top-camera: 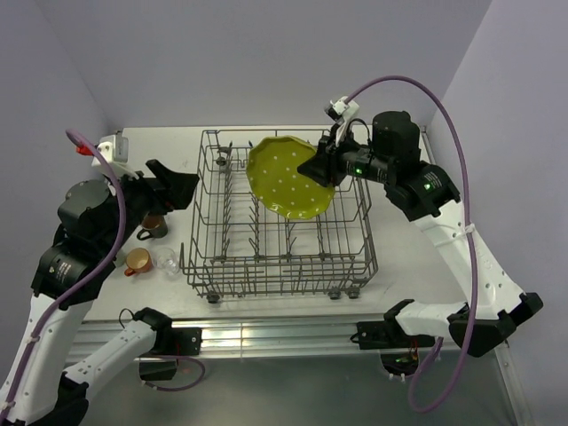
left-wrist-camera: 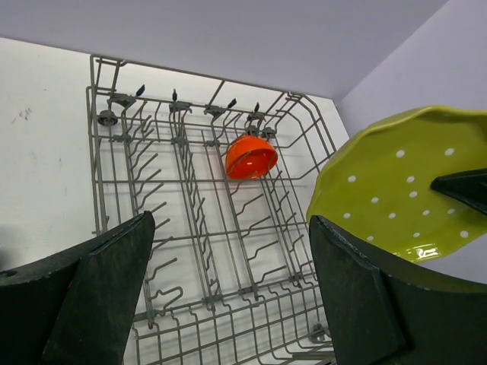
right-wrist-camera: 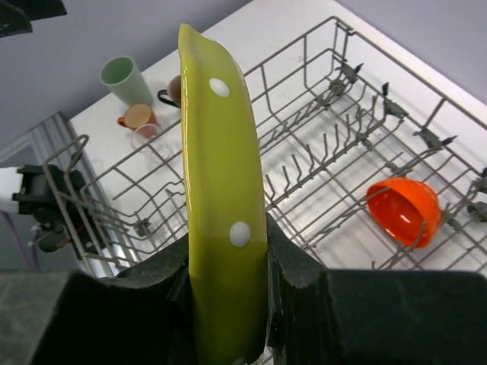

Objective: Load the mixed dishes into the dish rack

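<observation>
You've got the right pincer (right-wrist-camera: 228, 262) clamped on the yellow-green scalloped plate (top-camera: 286, 180), held on edge over the dish rack (top-camera: 266, 257) to slot between tines, with the orange bowl (left-wrist-camera: 251, 157) already racked and the left pincer (left-wrist-camera: 232, 285) open and empty beside it.

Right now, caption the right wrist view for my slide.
Right gripper pinches yellow-green plate edge-on above dish rack; orange bowl inside.

I see the grey wire rack (top-camera: 197, 232) mid-table, the orange bowl (left-wrist-camera: 251, 157) tipped inside near its back wall, and the yellow-green dotted plate (top-camera: 288, 177) tilted above its back middle. 4 pieces stand left of it: brown mug (top-camera: 153, 226), orange cup (top-camera: 138, 261), glass (top-camera: 166, 259), green cup (right-wrist-camera: 125, 78).
</observation>
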{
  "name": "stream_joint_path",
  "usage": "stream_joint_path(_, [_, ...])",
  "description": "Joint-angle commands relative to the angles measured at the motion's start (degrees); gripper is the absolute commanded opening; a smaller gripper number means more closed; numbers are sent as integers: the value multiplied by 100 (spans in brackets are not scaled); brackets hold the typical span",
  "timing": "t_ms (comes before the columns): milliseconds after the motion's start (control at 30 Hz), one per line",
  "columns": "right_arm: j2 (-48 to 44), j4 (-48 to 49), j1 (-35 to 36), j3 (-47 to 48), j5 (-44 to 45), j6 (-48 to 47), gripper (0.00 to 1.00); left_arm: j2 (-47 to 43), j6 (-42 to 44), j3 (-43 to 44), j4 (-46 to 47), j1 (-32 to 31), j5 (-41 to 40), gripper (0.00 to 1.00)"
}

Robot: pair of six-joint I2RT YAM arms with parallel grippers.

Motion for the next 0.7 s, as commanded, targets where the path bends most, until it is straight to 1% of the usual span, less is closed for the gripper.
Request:
stream_joint_path(0, [-153,992,24,341,409,-191,0,-82,-190,-195,207,10,92,88])
stream_joint_path(33, [-109,1028,24,350,515,-296,0,-144,-226,-501,407,1,276,88])
stream_joint_path(67, [-57,1037,24,350,612,-689,0,-205,-244,-652,531,10,373,88])
stream_joint_path(133, [75,976,24,315,1016,-1191,0,-329,-218,-1021,699,10,418,88])
stream_joint_path(167, [163,941,24,245,1156,-1698,0,-346,-183,-1101,708,1,410,88])
stream_joint_path(200, [172,1019,33,157,1384,-1982,0,-364,-147,-1172,726,10,418,88])
stream_joint_path(233, [137,1133,33,-218,1482,-2211,0,-364,-121,-1303,752,10,410,88])
stream_joint_path(267, [7,1299,33,-465,1544,-2666,0,-364,-86,-1348,813,10,523,88])
stream_joint_path(300, [-82,1718,33,-711,1623,-2888,0,-373,-42,-1392,831,10,532,88])
stream_joint_path(333, [-222,1923,33,-1158,1684,-3055,0,-373,-33,-1453,840,10,524,88])
stream_joint_path(400, [-355,2484,33,-1599,1623,-3696,0,-417,-33,-1541,954,1,594,88])
stream_joint_path(433, [-329,2435,33,-1767,1589,-4343,0,-434,-50,-1637,1007,10,629,88])
stream_joint_path(500, [-302,2321,111,-1873,1615,-4909,0,-496,-16,-1734,1147,1,743,88])
stream_joint_path(533, [-389,2381,146,-2144,1597,-5451,0,-513,2,-1778,1165,10,752,88])
stream_joint_path(600, [-539,2872,243,-2523,1685,-5842,0,-540,64,-1814,1165,1,726,88])
stream_joint_path(667, [-628,3014,244,-2770,1632,-6114,0,-549,134,-1858,1165,10,770,88])
